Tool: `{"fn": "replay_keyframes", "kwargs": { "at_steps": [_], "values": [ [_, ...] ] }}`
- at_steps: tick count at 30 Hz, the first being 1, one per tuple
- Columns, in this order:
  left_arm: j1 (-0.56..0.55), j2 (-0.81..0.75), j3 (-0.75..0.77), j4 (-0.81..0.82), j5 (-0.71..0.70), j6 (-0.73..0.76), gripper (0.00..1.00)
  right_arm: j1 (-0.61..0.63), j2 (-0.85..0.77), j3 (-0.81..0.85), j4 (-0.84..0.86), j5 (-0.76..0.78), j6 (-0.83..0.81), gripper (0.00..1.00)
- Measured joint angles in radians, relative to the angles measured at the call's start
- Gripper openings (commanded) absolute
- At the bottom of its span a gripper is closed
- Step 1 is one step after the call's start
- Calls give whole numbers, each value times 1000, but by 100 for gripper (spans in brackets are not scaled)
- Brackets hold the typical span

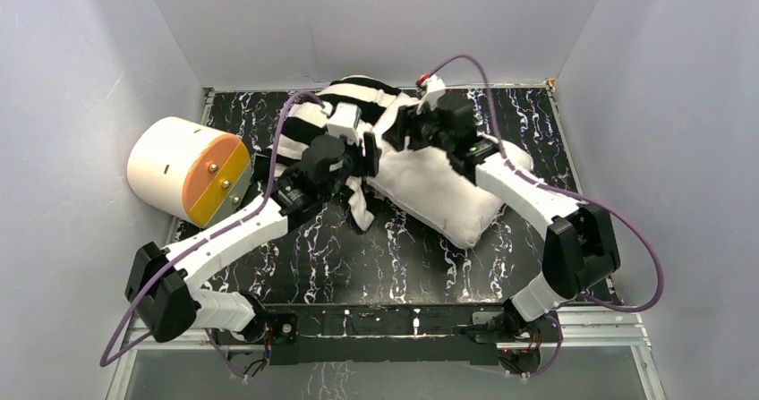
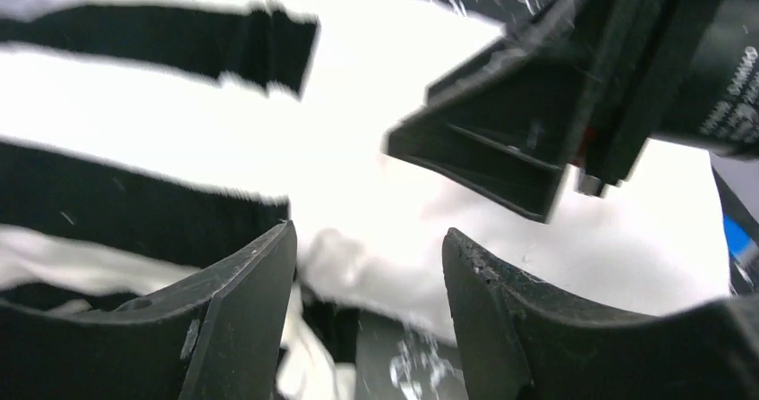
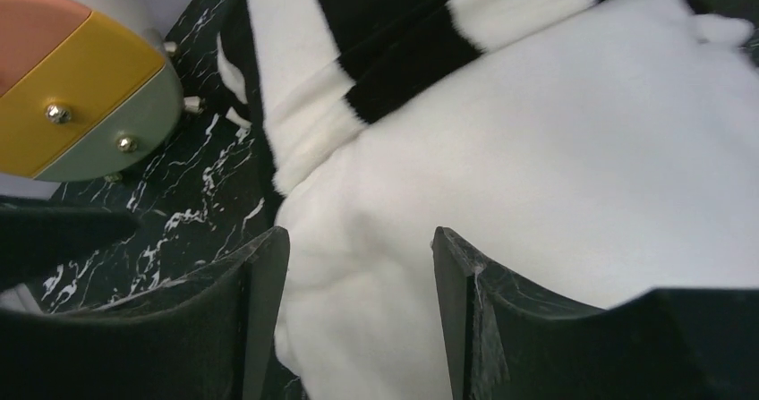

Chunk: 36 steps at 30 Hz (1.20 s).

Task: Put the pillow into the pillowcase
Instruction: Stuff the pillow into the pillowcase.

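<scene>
Pillow (image 1: 452, 203): on counter (image 1: 358, 266), right of cylinder (image 1: 183, 169). End nearer cylinder covered by pillowcase (image 1: 353, 96), other end bare. Pillowcase bunched, lies between cylinder and bare part of pillow.

Your left gripper (image 2: 367, 239): on cylinder side of pillow, jaws spread over pillowcase edge, nothing clamped.

Your right gripper (image 3: 358, 239): farther from cylinder, jaws spread above bare white pillow, gripping nothing.

You have both grippers close together.

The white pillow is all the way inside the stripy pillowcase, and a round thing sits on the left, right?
No. Much of the pillow lies bare outside the pillowcase, as the top view shows. The round thing does sit on the left.
</scene>
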Motion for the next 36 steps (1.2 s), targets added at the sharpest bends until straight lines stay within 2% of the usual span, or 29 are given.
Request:
{"fn": "replay_keyframes", "kwargs": {
  "at_steps": [3,8,13,14,15,17,19,24,30,32,36],
  "values": [
    [8,76,143,-12,-82,74,59,-115,-5,61,-69,-87,-36,68],
    [55,348,439,-21,-149,172,59,-301,50,160,-149,-203,-74,67],
    [100,612,658,-52,-169,229,58,-357,185,240,-148,-304,-98,62],
    [107,661,697,-62,-171,237,55,-357,211,244,-148,-327,-98,61],
    [114,707,733,-74,-174,246,46,-356,237,245,-146,-351,-98,59],
    [126,784,794,-97,-180,261,21,-351,279,244,-142,-388,-89,58],
    [134,843,841,-113,-180,278,1,-343,309,236,-113,-409,-78,56],
    [145,864,872,-159,-82,287,0,-314,313,172,18,-428,-30,49],
    [148,784,850,-185,123,136,0,-279,313,51,208,-404,86,45],
    [130,709,770,-164,158,59,0,-272,309,19,263,-383,125,43],
    [91,539,492,-35,192,-99,0,-252,302,-24,340,-351,193,42]
  ]
}}
